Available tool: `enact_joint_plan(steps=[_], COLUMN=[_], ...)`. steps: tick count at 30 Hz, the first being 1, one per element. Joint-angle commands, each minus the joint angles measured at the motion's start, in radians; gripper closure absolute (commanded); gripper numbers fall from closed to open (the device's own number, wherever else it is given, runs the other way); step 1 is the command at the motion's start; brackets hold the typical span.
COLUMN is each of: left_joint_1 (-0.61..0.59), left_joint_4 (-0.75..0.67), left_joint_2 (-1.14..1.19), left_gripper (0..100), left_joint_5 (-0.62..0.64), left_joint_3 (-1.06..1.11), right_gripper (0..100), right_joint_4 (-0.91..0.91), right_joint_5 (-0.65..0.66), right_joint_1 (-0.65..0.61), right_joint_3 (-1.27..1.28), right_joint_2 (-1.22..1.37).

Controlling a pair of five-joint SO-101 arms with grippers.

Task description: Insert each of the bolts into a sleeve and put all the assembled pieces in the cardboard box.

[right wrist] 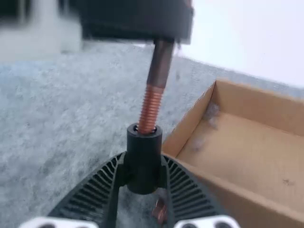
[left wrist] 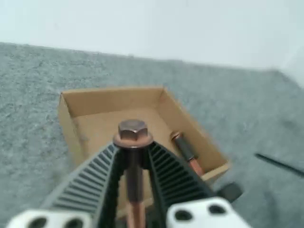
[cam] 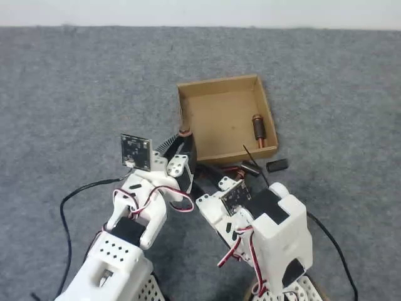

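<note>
While both arms stand bent forward side by side at the near edge of the worktop (cam: 75,81), their wrists angle in toward each other just short of the cardboard box (cam: 188,116), which sits about midway across and nearer the far edge. From my seat the left gripper (left wrist: 133,148) reads as clenched on a copper bolt (left wrist: 132,130), its ribbed jaws pinching the shank just under the hex head, with the head standing clear above the fingertips (left wrist: 110,153). That gripper hangs right beside the box's near left corner. The right gripper (right wrist: 142,167) is clamped around a black sleeve (right wrist: 142,152), held upright with its mouth facing the bolt. Through the right wrist camera I see the bolt's threaded end (right wrist: 151,107) come down at a slight tilt and meet the sleeve's mouth, with most of the thread showing outside it. One assembled piece (cam: 257,128) lies inside the box, flat on the floor along the wall on the right arm's side. A spare sleeve (cam: 277,165) lies on the worktop just outside the box's near right corner. A thin black strand (cam: 254,160) runs over the box's near wall beside it. I cannot tell what the small copper item (right wrist: 159,209) below the right jaws is.
</note>
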Motion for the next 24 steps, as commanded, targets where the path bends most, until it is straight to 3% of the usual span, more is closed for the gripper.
enact_joint_plan(steps=[1,24], left_joint_1=[0.002,0.018], left_joint_4=[-0.006,-0.008], left_joint_2=[-0.026,-0.028], left_gripper=[99,99], left_joint_5=[-0.014,-0.015], left_joint_3=[-0.001,0.071], right_gripper=[99.1,99.1], right_joint_4=[-0.005,-0.005], right_joint_5=[0.023,0.023], right_joint_1=[-0.001,0.038], right_joint_3=[0.002,0.000], right_joint_2=[-0.051,-0.059])
